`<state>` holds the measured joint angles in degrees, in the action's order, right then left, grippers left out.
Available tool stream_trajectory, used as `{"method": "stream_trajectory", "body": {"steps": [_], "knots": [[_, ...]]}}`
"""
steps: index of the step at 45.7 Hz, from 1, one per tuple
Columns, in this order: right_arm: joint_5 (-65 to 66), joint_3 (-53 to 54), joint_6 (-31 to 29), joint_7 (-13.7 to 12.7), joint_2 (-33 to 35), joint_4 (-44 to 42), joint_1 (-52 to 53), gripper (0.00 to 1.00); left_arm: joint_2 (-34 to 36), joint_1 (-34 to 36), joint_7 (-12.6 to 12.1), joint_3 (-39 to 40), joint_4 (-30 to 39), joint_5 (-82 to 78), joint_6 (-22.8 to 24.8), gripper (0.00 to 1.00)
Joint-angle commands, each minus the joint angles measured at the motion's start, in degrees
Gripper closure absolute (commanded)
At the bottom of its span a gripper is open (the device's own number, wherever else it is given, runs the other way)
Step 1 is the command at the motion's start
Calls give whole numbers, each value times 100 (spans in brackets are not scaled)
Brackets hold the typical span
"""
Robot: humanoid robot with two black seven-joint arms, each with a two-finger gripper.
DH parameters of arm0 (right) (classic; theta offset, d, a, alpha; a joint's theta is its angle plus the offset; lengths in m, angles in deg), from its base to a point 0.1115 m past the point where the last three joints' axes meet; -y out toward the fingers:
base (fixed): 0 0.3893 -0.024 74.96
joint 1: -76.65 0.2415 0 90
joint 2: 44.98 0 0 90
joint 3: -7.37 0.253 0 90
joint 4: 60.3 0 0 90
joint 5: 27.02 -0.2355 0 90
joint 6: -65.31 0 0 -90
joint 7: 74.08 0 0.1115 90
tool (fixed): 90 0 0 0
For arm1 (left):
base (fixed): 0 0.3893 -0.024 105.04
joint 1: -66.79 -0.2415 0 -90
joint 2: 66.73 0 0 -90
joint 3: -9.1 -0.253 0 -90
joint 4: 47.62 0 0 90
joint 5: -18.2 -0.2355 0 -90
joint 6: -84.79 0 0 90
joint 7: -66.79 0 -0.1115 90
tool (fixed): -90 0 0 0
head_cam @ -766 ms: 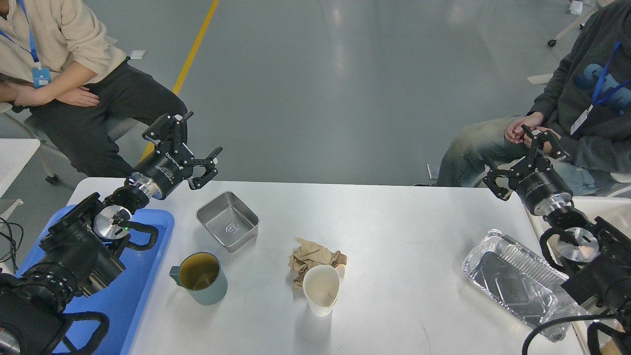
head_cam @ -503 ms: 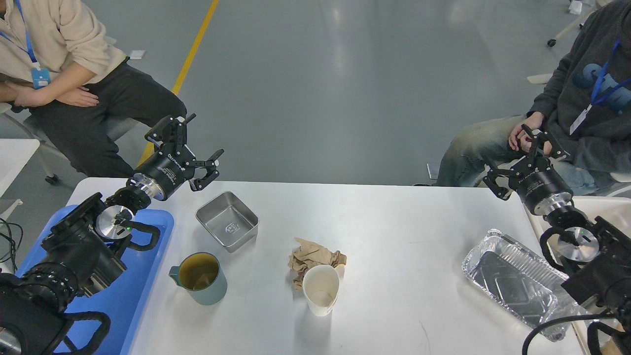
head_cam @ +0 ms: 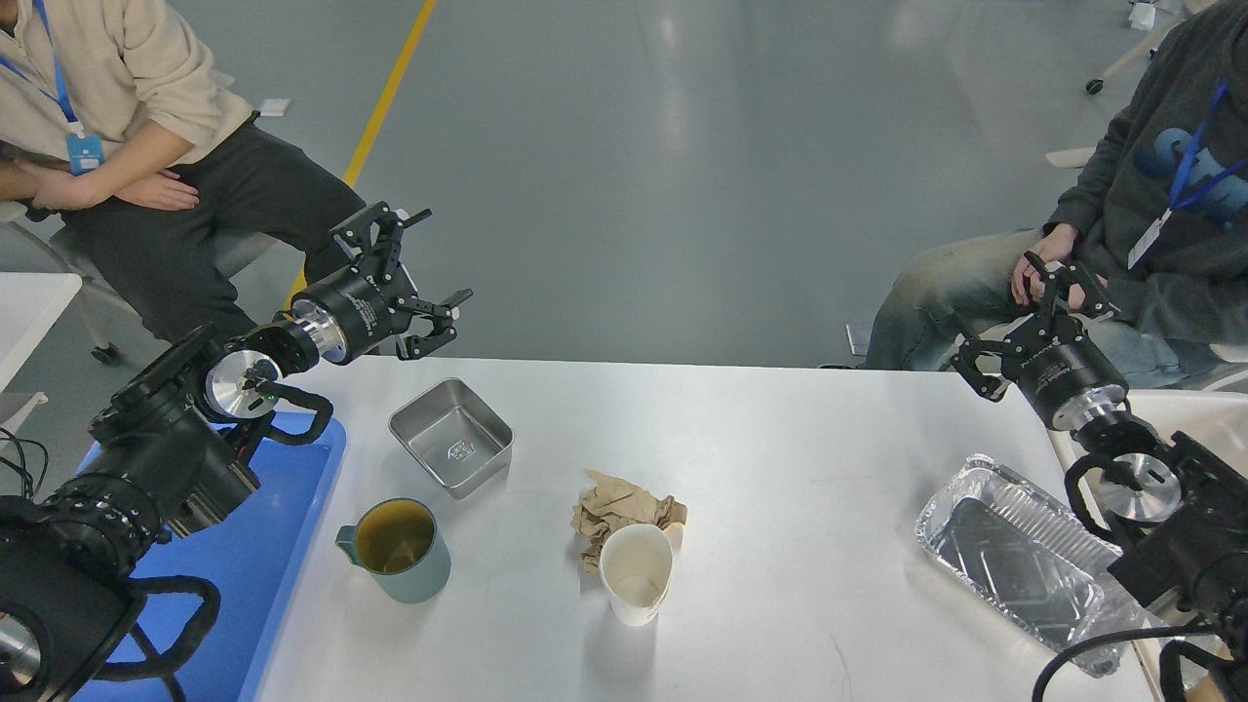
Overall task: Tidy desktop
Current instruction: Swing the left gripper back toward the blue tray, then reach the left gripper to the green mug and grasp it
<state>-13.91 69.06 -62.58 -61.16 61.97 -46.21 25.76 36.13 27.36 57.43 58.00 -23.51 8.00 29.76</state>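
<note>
The white desktop (head_cam: 780,468) fills the lower view. On it stand a square steel tin (head_cam: 450,437), a teal mug (head_cam: 395,551) with a mustard-brown inside, a white paper cup (head_cam: 636,573), a crumpled brown paper (head_cam: 616,509) behind the cup and touching it, and a foil tray (head_cam: 1029,564) at the right. My left gripper (head_cam: 429,283) is open and empty, in the air above the table's far left edge, behind the steel tin. My right gripper (head_cam: 1019,312) is open and empty above the far right corner.
A blue plastic tray (head_cam: 268,575) lies at the table's left edge under my left arm. A seated person (head_cam: 146,117) is at the far left and another (head_cam: 1150,214) at the far right, close behind my right gripper. A second white surface (head_cam: 1204,414) lies at the far left.
</note>
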Motion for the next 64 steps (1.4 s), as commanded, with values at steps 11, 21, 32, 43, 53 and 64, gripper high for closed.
{"method": "stream_trajectory", "body": {"steps": [11, 21, 32, 43, 53, 64], "knots": [[-1, 0, -8, 0, 2, 6, 44, 0, 3484, -389, -374, -1619, 4371, -131, -666, 3], [7, -8, -8, 0, -33, 14, 0, 0, 6217, -1251, 513, -1681, 7115, -360, -728, 3], [7, -17, -17, 0, 2, 14, 0, 0, 8152, -1392, 576, -1778, 7670, -351, 413, 3], [7, -26, -17, 0, 2, 14, -18, 0, 8804, -1304, 576, -2086, 7609, -386, 1320, 3], [7, -17, -17, 0, -33, 14, 0, 0, 8208, -1277, 558, -2314, 7547, -772, 531, 3], [7, -26, -17, 0, -33, 146, -9, 0, 6731, -1330, 75, -3034, 7565, -1370, -1263, 4]]}}
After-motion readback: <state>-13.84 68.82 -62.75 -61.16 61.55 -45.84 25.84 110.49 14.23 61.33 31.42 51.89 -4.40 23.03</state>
